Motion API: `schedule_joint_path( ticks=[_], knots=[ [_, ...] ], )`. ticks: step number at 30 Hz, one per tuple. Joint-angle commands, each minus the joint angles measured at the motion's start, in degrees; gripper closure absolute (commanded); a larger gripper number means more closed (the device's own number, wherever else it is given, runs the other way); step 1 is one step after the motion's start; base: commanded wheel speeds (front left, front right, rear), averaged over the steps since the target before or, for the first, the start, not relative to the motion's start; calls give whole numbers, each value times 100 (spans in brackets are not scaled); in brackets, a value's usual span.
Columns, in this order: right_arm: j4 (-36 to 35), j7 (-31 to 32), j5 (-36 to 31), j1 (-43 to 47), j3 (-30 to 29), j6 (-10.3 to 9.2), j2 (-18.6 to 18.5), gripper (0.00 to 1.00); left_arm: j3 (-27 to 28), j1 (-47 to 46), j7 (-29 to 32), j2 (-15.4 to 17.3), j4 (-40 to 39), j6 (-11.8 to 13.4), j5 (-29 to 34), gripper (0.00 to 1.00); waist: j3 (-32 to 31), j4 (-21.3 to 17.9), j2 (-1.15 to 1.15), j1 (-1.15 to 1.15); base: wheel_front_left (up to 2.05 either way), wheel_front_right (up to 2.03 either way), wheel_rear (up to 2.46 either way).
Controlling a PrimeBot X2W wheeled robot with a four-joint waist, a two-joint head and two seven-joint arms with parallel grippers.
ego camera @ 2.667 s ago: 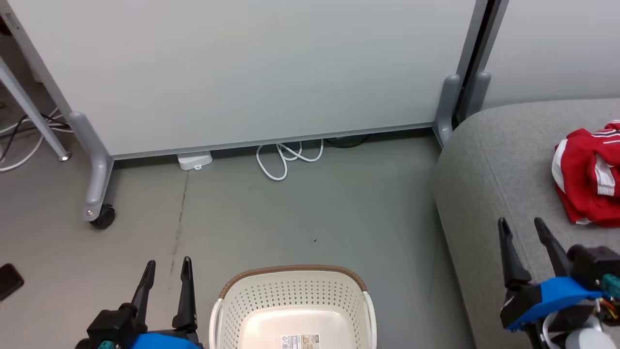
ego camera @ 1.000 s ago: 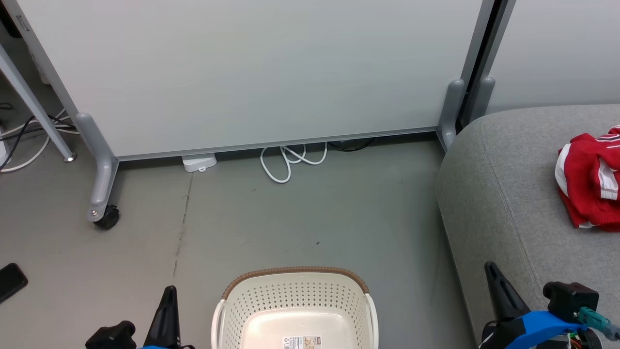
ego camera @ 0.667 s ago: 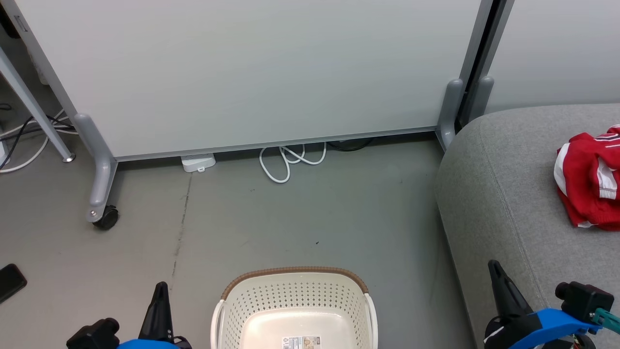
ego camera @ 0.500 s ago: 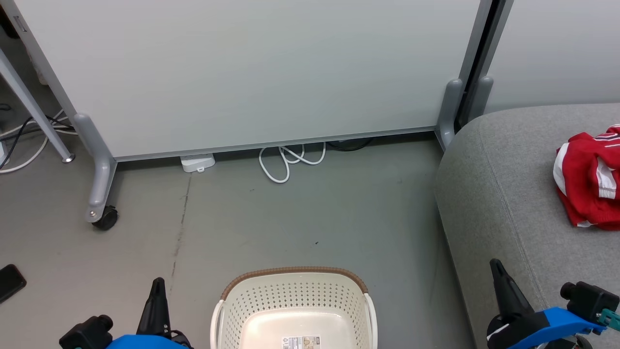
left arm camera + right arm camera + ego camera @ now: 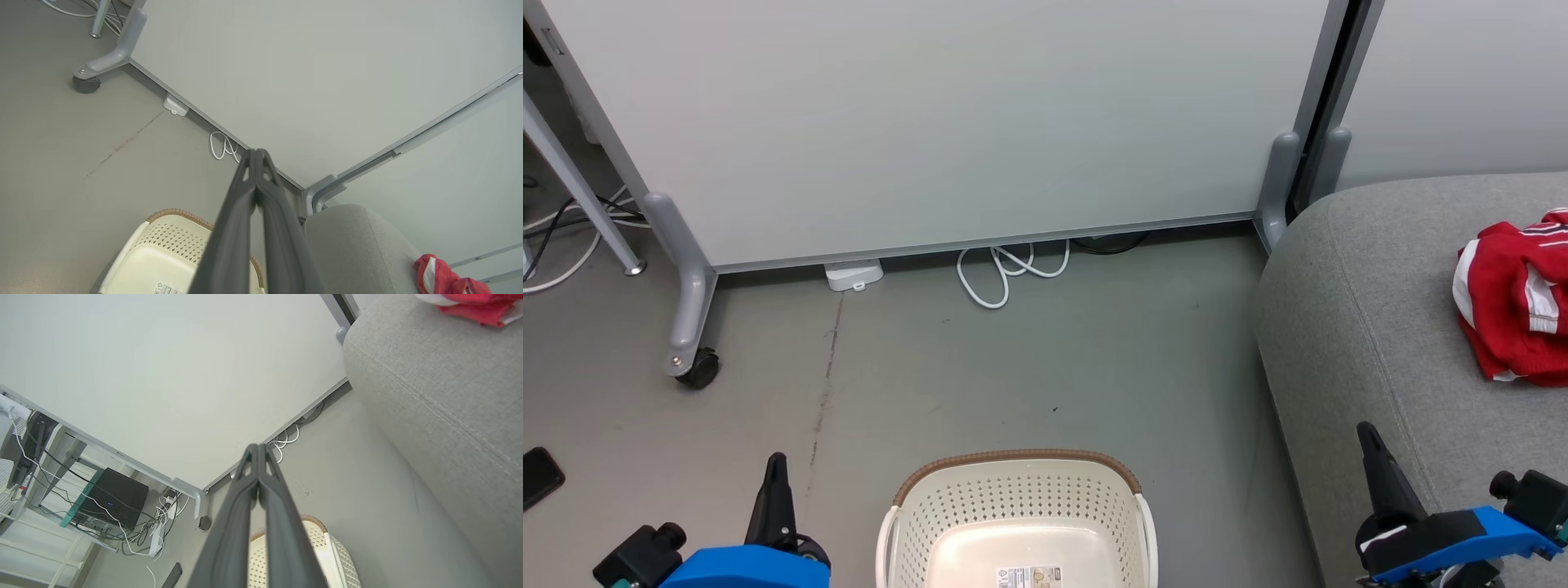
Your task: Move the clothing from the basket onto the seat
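The cream basket (image 5: 1129,490) with its brown rim stands on the floor at the bottom centre, holding nothing but a label on its bottom. The red clothing (image 5: 1512,298) with white stripes lies bunched on the grey seat (image 5: 1347,327) at the far right. My left gripper (image 5: 775,464) is shut and empty, left of the basket. My right gripper (image 5: 1365,431) is shut and empty over the seat's front edge. In the left wrist view the shut fingers (image 5: 245,192) rise over the basket (image 5: 163,253). The right wrist view has the seat (image 5: 441,384) and the clothing (image 5: 478,304).
A white partition (image 5: 947,114) on grey castor feet (image 5: 690,359) stands behind the floor. A white cable loop (image 5: 1005,269) and an adapter (image 5: 853,273) lie at its base. A black phone (image 5: 539,478) lies on the floor at left. A desk with cables (image 5: 110,498) stands beyond.
Both grippers, open 2.7 s ago, are now shut and sit lower in the head view. Over the last second the left gripper has drifted left and risen slightly.
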Motion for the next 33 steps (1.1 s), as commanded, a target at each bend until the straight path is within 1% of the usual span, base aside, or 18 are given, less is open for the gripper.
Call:
schedule_joint_path(
  ticks=[1,19,33],
  knots=[
    [-94,29,186,-158,-24,2,-14,100,38,-183,42,20,-101,-6,-167,100,0,-2,0,0,0,0,0],
    [-102,188,1436,-256,-83,2,-16,100,187,-311,376,4,-233,-9,-1349,100,2,-31,0,-1,0,0,0],
    [-107,291,2210,-316,-120,3,-17,100,285,-391,582,-7,-313,-11,-2079,100,3,-53,0,-1,0,0,0]
  ],
)
